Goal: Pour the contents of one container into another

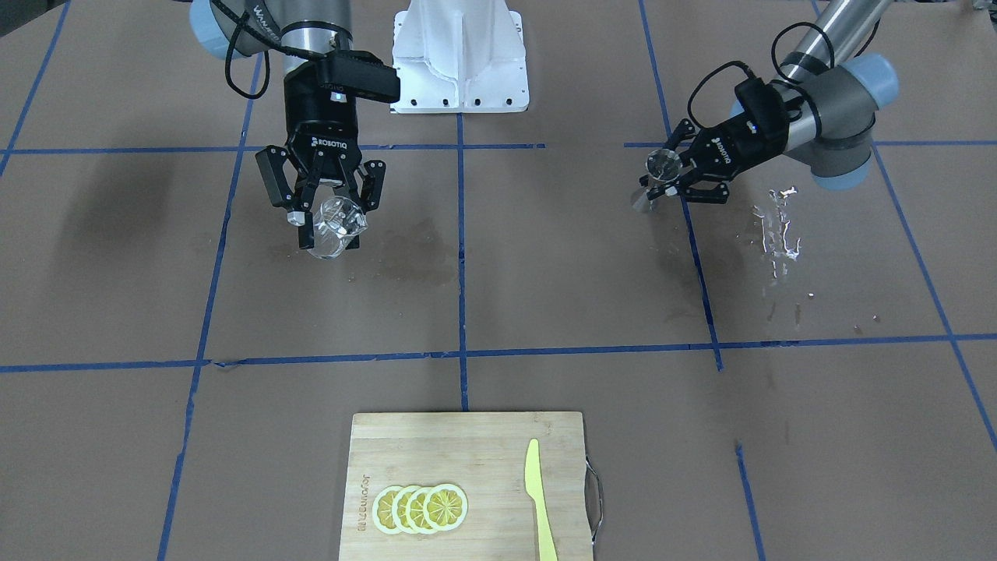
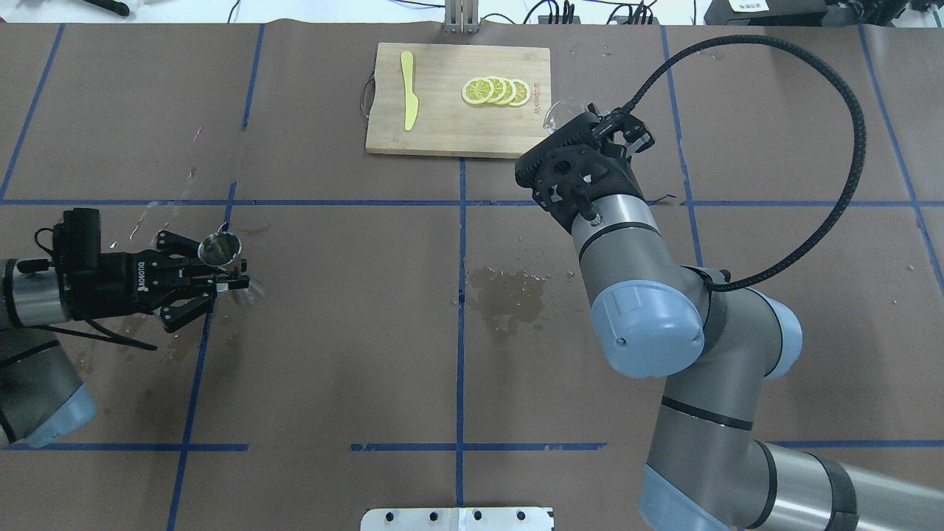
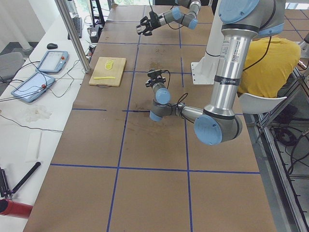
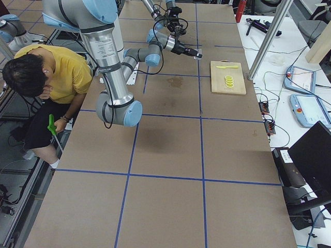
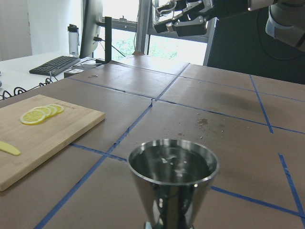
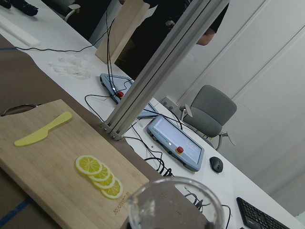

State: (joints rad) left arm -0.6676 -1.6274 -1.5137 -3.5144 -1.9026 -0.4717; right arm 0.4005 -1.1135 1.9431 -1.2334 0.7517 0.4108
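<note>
Brown-papered desk [image 2: 332,354], clear cup [image 1: 333,240] and steel jigger [image 1: 664,165] both held, well apart.
Right gripper [image 1: 327,226] has its fingers clamped on the cup, raised above the desk's right half, glassy with bright glints. Left gripper [image 2: 225,279] fingers pinch the jigger's narrow waist, upright at the left side, its polished upper cone mirror-bright. Water drops [image 1: 779,226] lie on the desk beside it.

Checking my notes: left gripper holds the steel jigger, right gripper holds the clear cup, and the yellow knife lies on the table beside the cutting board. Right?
Not quite: the yellow knife lies on the cutting board itself, as the exterior front-facing view shows. The left gripper does hold the steel jigger, the right gripper the clear cup.
</note>
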